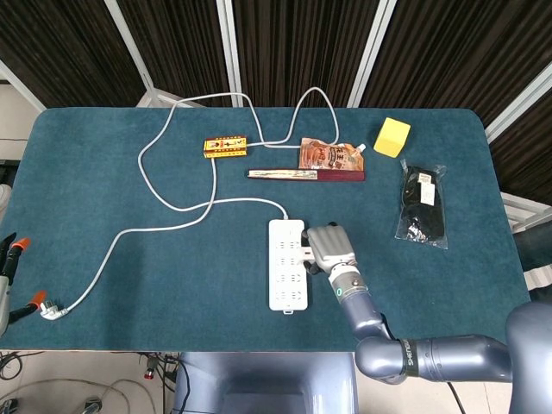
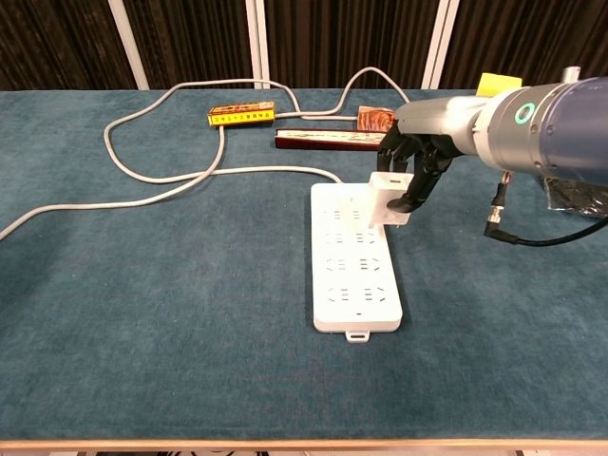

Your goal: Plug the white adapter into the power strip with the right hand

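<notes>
White adapter (image 2: pixel 390 199) is pinched in the right hand (image 2: pixel 418 167), hovering right over the power strip (image 2: pixel 351 256)'s far right sockets. Strip runs lengthwise toward the robot, so the plug just goes straight down, I'd guess.

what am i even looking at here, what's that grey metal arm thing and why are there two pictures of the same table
It is a robot with two arms, each ending in a mechanical hand, working at a blue table. Both pictures show one moment: the head view looks down from above, the chest view looks across from lower down.

The right hand holds a white adapter over the power strip, the white block of sockets whose cable loops across the table. Whether the prongs are in yet, I cannot tell.

Only the tips of the left hand show, at the left edge of the head view, near the plug.

Further back lie a small yellow box, a sauce pouch, a dark red case, a yellow cube and a bagged black item.
</notes>
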Motion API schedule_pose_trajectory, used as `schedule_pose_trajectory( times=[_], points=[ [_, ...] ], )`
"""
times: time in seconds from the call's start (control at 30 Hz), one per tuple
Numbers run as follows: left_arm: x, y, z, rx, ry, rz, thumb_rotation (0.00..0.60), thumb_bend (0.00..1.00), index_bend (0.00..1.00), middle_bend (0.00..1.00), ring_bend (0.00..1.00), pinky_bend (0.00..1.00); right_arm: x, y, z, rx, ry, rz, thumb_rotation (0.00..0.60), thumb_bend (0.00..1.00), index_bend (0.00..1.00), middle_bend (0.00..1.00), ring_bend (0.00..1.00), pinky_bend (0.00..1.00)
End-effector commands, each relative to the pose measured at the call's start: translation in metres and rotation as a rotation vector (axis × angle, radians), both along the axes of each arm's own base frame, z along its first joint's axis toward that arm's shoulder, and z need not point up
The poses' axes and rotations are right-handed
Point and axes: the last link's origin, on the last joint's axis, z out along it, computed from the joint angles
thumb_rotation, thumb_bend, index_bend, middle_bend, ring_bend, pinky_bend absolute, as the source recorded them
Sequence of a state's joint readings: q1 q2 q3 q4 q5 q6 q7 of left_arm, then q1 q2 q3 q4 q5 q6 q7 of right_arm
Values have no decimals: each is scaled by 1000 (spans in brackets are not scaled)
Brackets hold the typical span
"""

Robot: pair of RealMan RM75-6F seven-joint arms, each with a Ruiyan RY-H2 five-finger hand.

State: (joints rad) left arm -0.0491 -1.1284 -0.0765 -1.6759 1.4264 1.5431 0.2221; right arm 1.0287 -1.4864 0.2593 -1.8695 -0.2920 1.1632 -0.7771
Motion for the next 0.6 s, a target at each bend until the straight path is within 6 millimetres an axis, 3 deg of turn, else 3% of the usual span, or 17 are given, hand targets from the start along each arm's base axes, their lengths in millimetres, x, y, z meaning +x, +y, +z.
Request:
schedule_pose_trajectory(
  times=[0.03,0.6],
  points=[
    [0,0,0,-1,-2,-1,600,179,132,51,0,10,3,2,-4,7,5,7,600,531,695,600,472,224],
    [0,0,0,-1,-4,-3,600,178,132,51,0,10,6,0,-13,-15,19,30,600,530,695,601,473,224]
  ],
)
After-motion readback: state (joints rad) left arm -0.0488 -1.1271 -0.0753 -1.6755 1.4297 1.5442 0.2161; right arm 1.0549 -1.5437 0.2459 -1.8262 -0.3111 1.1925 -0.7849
